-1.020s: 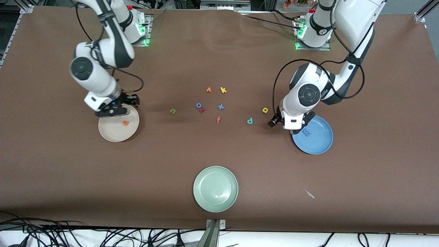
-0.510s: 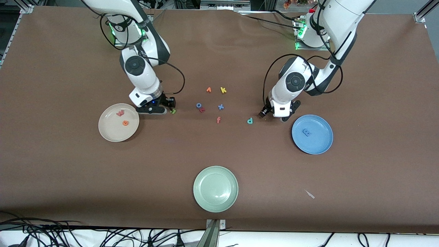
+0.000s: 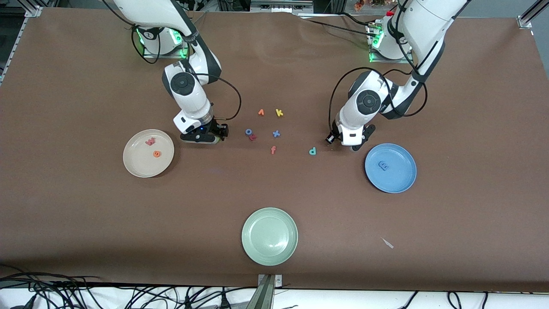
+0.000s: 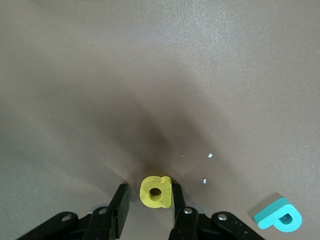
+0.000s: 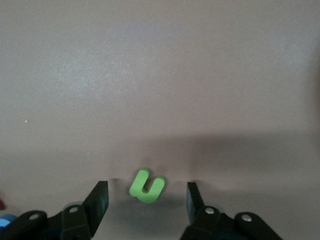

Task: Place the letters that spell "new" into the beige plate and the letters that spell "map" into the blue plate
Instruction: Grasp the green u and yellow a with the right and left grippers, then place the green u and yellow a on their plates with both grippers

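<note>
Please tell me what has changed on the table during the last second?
The right gripper left the beige plate, dropping the red w there, and now straddles the green n. The left gripper left the blue plate and is closing around the yellow a. Other letters stayed.

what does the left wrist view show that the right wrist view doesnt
Only the left wrist view shows the yellow a, lying between the left gripper fingers and touching one of them, with the teal p lying beside it on the table. Only the right wrist view shows the green n, lying free between the open fingers of the right gripper. Both show the bare brown table and a pair of black fingers straddling one letter.
</note>
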Robot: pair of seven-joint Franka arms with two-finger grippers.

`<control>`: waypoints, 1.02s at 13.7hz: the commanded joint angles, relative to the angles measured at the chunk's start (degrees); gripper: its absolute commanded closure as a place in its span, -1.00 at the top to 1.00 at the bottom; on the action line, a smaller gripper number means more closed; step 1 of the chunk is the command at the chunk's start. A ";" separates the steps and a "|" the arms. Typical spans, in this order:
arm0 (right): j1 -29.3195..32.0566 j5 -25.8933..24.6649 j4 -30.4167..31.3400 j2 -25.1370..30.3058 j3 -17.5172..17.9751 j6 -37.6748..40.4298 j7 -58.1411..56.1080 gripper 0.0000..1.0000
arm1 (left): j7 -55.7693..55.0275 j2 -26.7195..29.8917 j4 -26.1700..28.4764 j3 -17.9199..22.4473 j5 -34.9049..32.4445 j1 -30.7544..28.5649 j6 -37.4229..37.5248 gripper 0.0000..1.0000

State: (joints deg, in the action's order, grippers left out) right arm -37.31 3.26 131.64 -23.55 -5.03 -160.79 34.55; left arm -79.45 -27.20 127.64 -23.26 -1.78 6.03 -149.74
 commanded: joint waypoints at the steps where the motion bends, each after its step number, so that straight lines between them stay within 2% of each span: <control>1: -0.84 0.96 -0.77 -1.24 -0.16 -1.02 0.96 0.34 | 0.61 -0.13 0.07 -0.03 0.46 -0.41 -0.55 -0.91; 4: -0.84 0.87 -0.68 -1.59 -0.24 -1.37 0.96 0.13 | 0.97 0.83 -0.37 -0.03 0.46 -0.50 0.06 -0.98; 6: -0.84 0.87 -0.68 -1.67 -0.25 -1.46 0.87 -0.18 | 0.88 2.58 -1.42 -0.03 0.37 -0.50 2.68 -1.00; 7: -0.84 0.87 -0.68 -1.68 -0.25 -1.46 0.78 -0.37 | 1.84 3.46 -2.73 -0.03 0.37 -0.58 6.09 -1.00; 8: -0.75 0.87 -0.68 -1.59 -0.25 -1.46 0.70 -0.47 | 2.98 4.52 -4.66 -0.03 0.37 -0.76 10.22 -1.00; 12: -0.66 0.79 -0.86 0.42 -0.95 -0.06 -1.67 -0.51 | 8.94 5.32 -13.53 0.58 0.37 -2.86 24.46 -1.00; 14: -0.57 0.70 -1.99 3.32 -3.74 6.24 -6.66 -0.51 | 16.14 4.88 -18.19 0.58 0.37 -6.19 31.41 -1.00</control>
State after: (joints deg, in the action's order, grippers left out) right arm -37.71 3.26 130.57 -23.57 -6.29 -159.87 32.73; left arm -70.28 -21.98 113.67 -22.56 -1.79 3.09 -124.38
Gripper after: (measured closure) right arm 0.736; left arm 0.718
